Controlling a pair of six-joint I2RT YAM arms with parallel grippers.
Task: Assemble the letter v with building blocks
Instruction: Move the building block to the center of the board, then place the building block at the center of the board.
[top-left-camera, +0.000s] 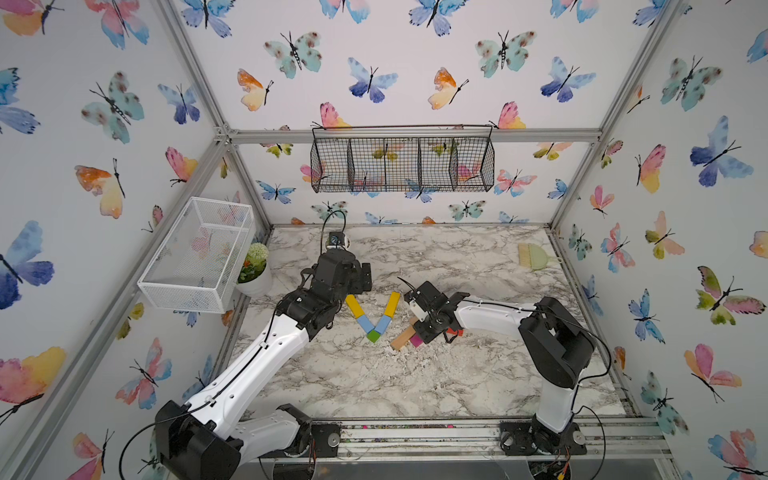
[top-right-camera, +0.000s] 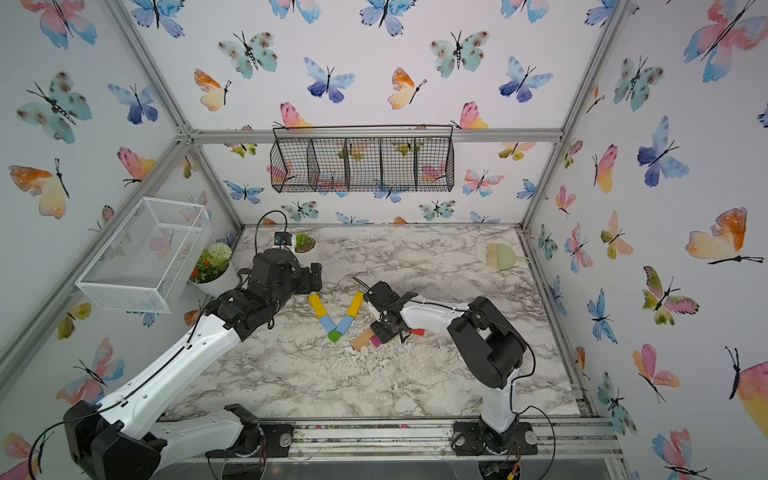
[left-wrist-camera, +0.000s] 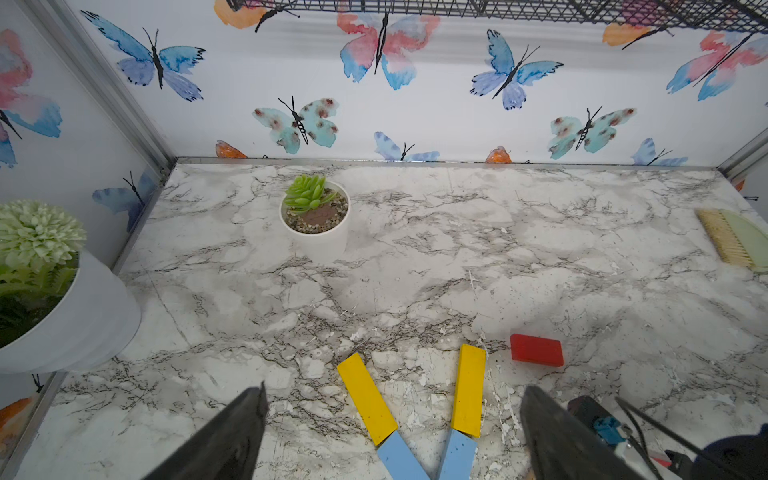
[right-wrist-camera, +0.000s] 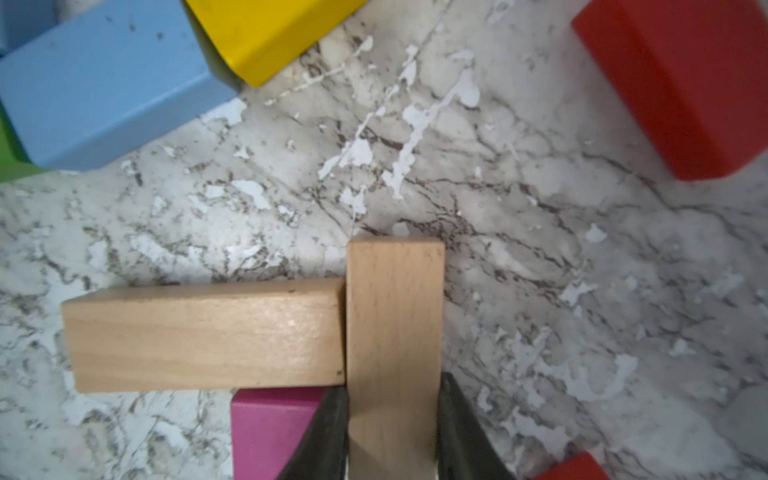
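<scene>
V (top-left-camera: 373, 335) of yellow, blue and green blocks lies mid-frame on bench (top-left-camera: 415, 374). Right hand (right-wrist-camera: 392, 436) pinches tan bar (right-wrist-camera: 395, 307), lower centre. Left hand (left-wrist-camera: 392, 419) spread. Step: fetching bar. Next, likely: lift it clear of second tan bar (right-wrist-camera: 203, 336).

Robot test cell in a lab, dressed up like a home. Aluminium frame (top-left-camera: 540, 136) boxes in a marble-print table (top-left-camera: 374, 386), with butterfly wallpaper (top-left-camera: 415, 83) on panels round it. Left arm (top-left-camera: 249, 365) and right arm (top-left-camera: 490, 318) are bolted to a rail (top-left-camera: 415, 436) at the table's front edge. Props: black basket (top-left-camera: 402, 164) above the table's back edge, white basket (top-left-camera: 195, 253) and plant (top-left-camera: 253, 266) at its left, brush (top-left-camera: 534, 255) at its back right.
</scene>
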